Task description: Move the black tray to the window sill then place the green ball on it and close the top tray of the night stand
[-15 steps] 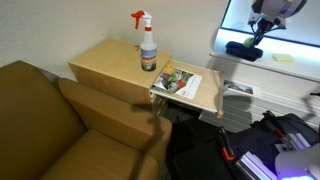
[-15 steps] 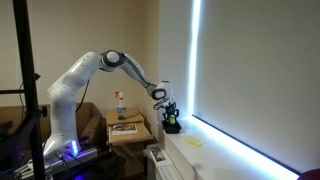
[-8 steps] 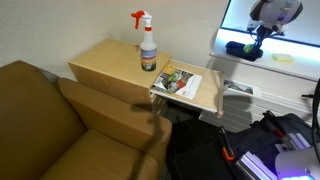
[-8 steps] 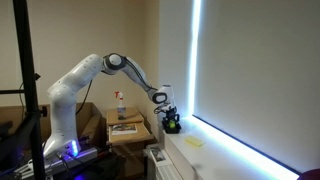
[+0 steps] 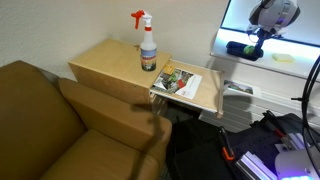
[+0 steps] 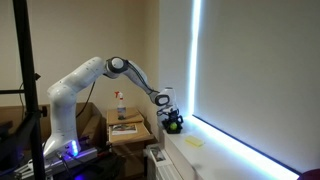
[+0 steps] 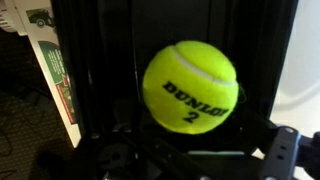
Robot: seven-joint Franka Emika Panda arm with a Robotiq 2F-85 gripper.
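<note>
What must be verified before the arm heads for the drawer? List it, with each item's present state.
1. Tray on window sill: ok.
2. Ball lying in tray: ok.
3. Pincer open, clear of ball: ok.
4. Ball at rest: cannot tell.
5. Drawer shut: not ok, pulled out, papers showing.
6. Spray bottle clear of drawer: ok, upright on night stand top.
</note>
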